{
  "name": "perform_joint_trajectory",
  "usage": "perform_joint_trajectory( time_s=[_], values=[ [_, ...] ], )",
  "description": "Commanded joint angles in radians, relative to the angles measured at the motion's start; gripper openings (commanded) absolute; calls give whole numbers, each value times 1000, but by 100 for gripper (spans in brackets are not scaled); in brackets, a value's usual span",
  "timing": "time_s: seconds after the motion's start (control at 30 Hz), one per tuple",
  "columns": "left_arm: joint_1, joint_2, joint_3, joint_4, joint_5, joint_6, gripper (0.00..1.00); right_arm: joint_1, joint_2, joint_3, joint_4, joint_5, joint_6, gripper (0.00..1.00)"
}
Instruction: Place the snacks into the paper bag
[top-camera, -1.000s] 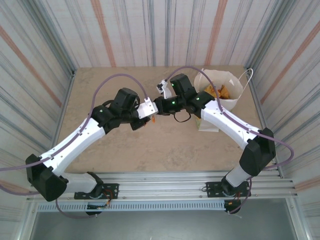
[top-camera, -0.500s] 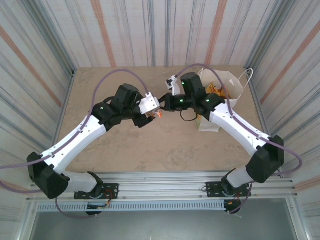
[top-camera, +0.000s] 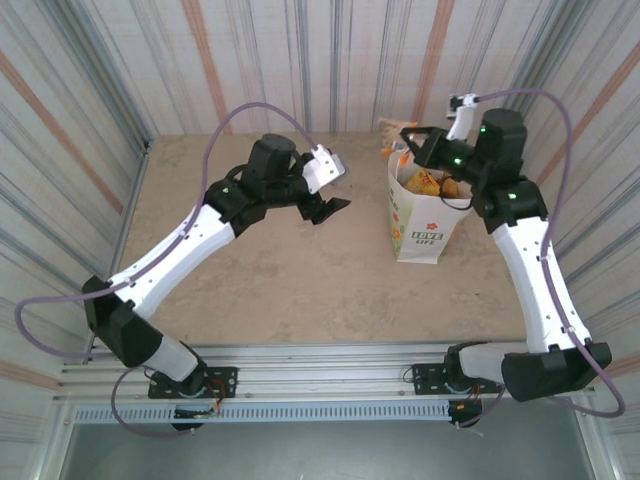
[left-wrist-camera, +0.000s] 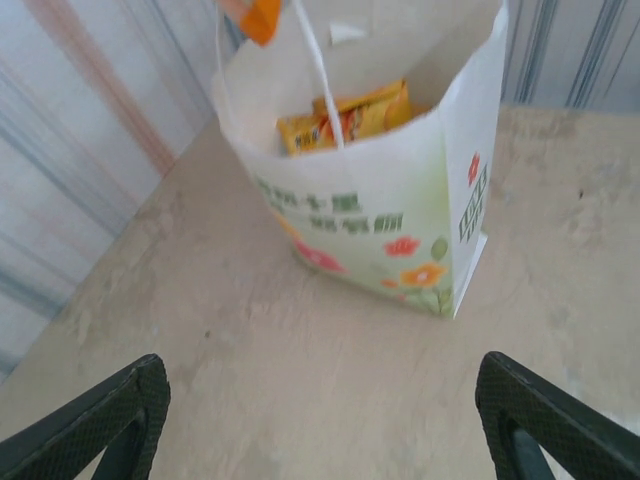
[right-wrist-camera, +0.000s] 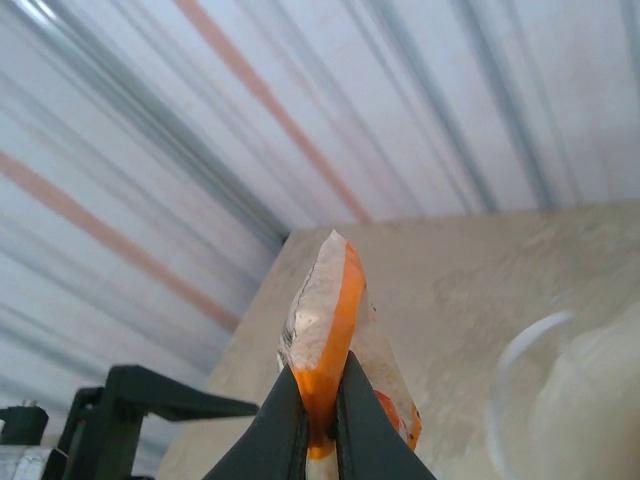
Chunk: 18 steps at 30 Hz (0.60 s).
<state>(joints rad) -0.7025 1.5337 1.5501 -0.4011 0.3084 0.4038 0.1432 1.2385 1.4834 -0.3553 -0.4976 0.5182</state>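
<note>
**Right gripper** (right-wrist-camera: 320, 415): clenched on the lower edge of an orange packet (right-wrist-camera: 325, 320); the packet stands up between the fingers; in the top view this gripper (top-camera: 399, 143) hangs at upper right of centre, just above the bag's far-left rim.

**Left gripper** (top-camera: 327, 207): released, jaws wide, nothing between them; centre of the top view, well apart from the bag; its wrist view looks straight at the bag's printed side.

**Bag** (top-camera: 418, 225): upright, mouth open; yellow-orange snacks (left-wrist-camera: 350, 112) already lie inside; one handle (left-wrist-camera: 318, 70) crosses the mouth.

**Hazards**
- The packet (top-camera: 388, 150) seems to sit over the rim rather than mid-mouth, though the top view is too small to be sure; let go there, it could slide down outside.
- A finger catching the handle or pressing the rim could tip or crumple the light bag.

**Room**
- Table (top-camera: 290, 285) bare from centre to the left edge.
- Bag stands near the right wall; little slack on that side; open space above the mouth.
</note>
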Motion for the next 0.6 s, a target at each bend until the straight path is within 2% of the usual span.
perform_joint_trajectory(
  time_s=[0.0,0.23,0.43,0.5,0.57],
  values=[
    [-8,48,51,133,108,-61,82,-80,-32,37,41,-21,-36,4],
    [-11,185,104,347,213,-154,81,-219,-15,35,-39,71,-137,5],
    [-25,301,181,459,256,-200,80,-275,32,11,-50,59,-164,9],
    [-27,333,215,476,267,-224,80,-291,60,22,-60,25,-165,17],
    [-28,357,240,495,273,-253,79,-304,94,63,-104,0,-175,30]
  ],
)
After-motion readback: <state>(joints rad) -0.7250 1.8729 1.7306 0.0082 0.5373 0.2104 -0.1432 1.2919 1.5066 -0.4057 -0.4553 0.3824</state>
